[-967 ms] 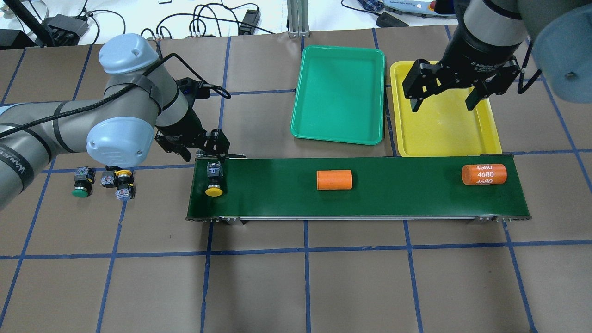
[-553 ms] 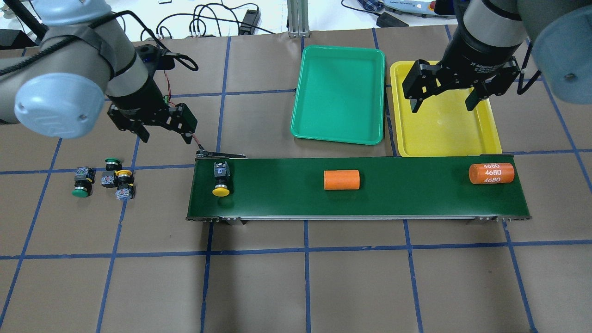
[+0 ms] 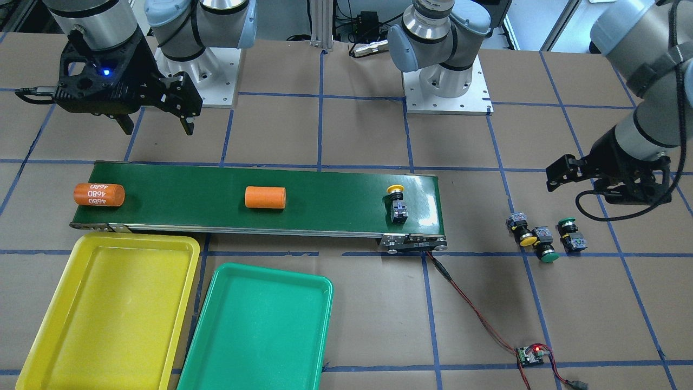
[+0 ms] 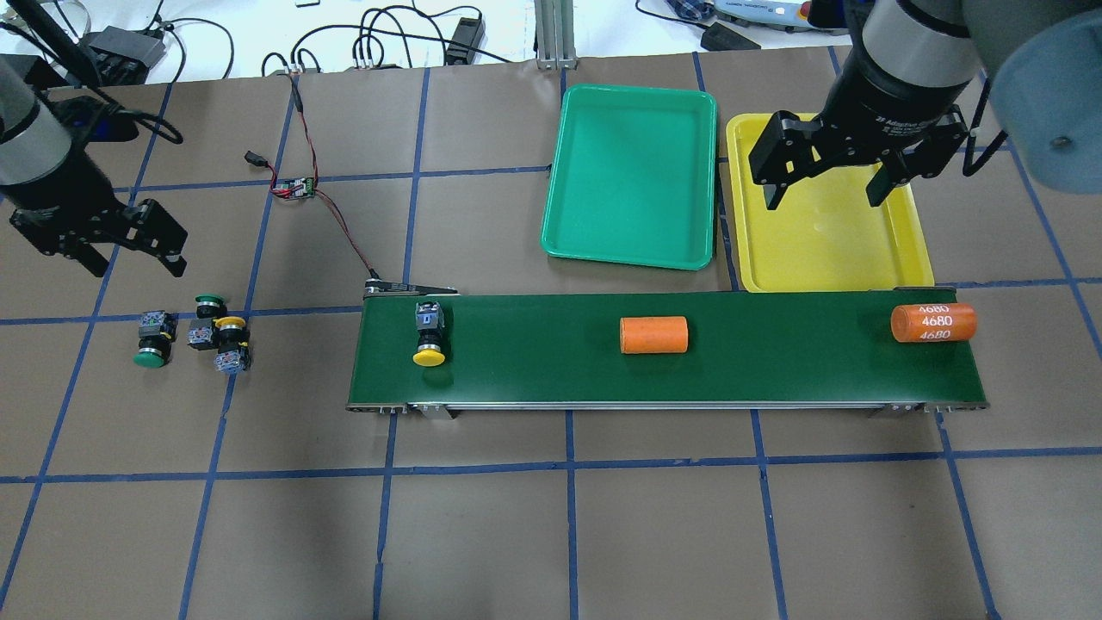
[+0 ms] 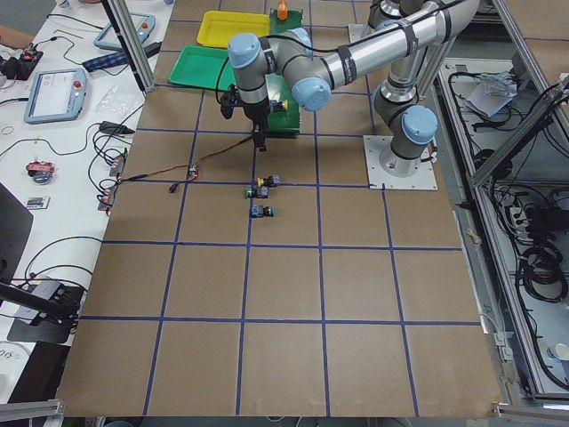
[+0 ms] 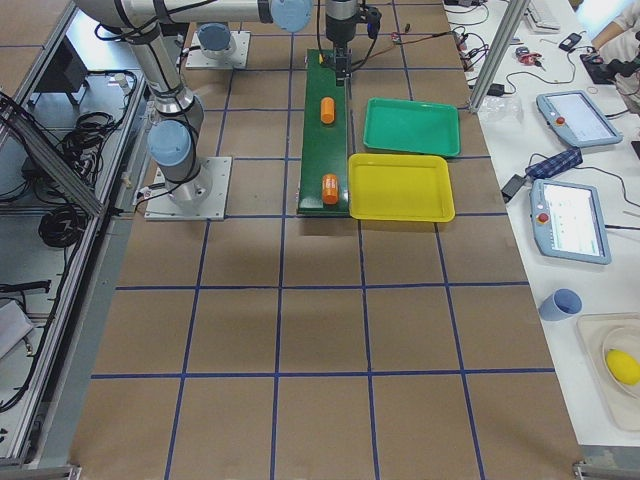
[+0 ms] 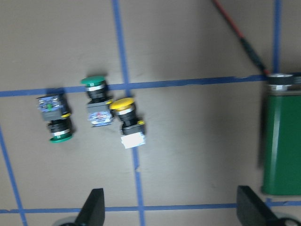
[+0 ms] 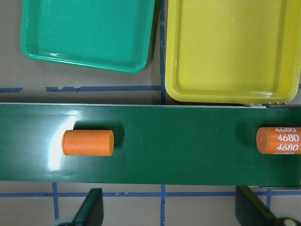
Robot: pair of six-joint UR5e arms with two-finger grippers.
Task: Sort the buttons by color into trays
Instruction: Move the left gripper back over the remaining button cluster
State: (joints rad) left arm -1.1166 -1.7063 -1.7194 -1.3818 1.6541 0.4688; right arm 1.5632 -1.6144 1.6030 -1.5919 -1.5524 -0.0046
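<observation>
One yellow button [image 4: 429,338] lies on its side at the left end of the belt; it also shows in the front view [image 3: 397,203]. Three buttons lie on the table left of the belt: a green one [image 4: 151,337], another green one [image 4: 207,303] and a yellow one [image 4: 230,331]. The left wrist view shows them below it [image 7: 126,115]. My left gripper [image 4: 131,257] is open and empty, above the table just behind those three. My right gripper [image 4: 825,196] is open and empty over the yellow tray [image 4: 826,254]. The green tray [image 4: 633,172] beside it holds nothing.
The dark-green conveyor belt [image 4: 775,370] carries two orange cylinders, one in the middle [image 4: 653,335] and one marked 4680 at the right end [image 4: 933,323]. A small circuit board [image 4: 293,187] with a red wire lies behind the belt's left end.
My left gripper has swung left and back, away from the belt's left end, to above the three table buttons. The yellow button and both cylinders have drifted right on the belt. My right gripper stays put.
</observation>
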